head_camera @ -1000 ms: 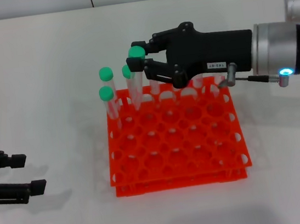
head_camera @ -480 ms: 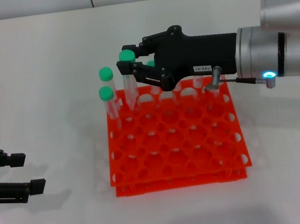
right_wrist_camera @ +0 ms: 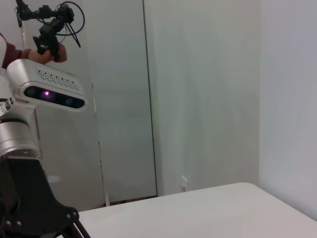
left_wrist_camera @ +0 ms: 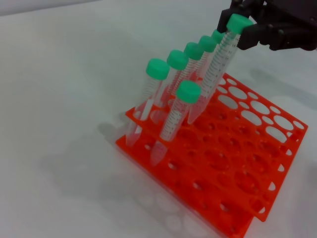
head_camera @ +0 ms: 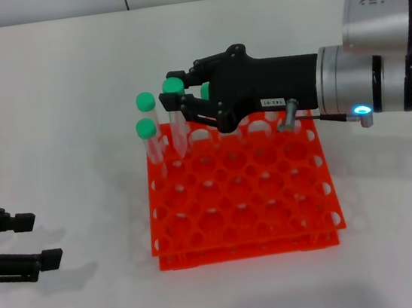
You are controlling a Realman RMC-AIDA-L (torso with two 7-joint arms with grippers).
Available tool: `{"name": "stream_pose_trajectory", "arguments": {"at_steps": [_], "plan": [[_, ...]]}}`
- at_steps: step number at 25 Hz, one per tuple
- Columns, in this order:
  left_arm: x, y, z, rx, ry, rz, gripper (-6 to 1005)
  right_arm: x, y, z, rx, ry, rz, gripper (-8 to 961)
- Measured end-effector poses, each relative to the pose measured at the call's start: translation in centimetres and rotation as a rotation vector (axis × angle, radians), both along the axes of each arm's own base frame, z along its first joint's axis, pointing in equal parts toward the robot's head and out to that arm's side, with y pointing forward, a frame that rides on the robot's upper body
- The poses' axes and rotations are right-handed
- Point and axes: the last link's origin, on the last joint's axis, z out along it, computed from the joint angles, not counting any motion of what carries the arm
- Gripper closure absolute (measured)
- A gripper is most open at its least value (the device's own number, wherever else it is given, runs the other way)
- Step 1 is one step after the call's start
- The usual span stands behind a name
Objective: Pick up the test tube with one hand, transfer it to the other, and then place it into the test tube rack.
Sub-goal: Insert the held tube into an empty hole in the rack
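Note:
My right gripper [head_camera: 177,91], with a white label on its side, is shut on the green cap end of the test tube [head_camera: 180,131]. It holds the tube tilted over the back left of the orange-red rack [head_camera: 246,228]. The tube's lower tip reaches down to just above the rack's holes. In the left wrist view the held tube [left_wrist_camera: 218,64] leans from the right gripper [left_wrist_camera: 241,26] down toward the rack [left_wrist_camera: 247,198]. My left gripper [head_camera: 38,238] is open and empty, low over the table, far left of the rack.
Other green-capped tubes stand in the rack's back left holes [head_camera: 147,112], [head_camera: 146,135]; several show in the left wrist view [left_wrist_camera: 171,106]. White tabletop surrounds the rack. The right wrist view shows a wall, a table edge, part of a robot arm and a person's hand.
My right gripper has moved left and down with the tube. The tube's tip has sunk further toward the rack. The left gripper has not moved.

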Motion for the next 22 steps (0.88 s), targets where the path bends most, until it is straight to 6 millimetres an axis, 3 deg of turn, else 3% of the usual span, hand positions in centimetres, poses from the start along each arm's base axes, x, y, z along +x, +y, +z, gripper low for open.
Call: {"name": "stream_pose_trajectory", "arguments": {"at_steps": [22], "plan": [[-0.17, -0.02, -0.21, -0.001, -0.007, -0.006, 107, 0.01, 0.64, -0.75, -0.014, -0.018, -0.016, 688]]}}
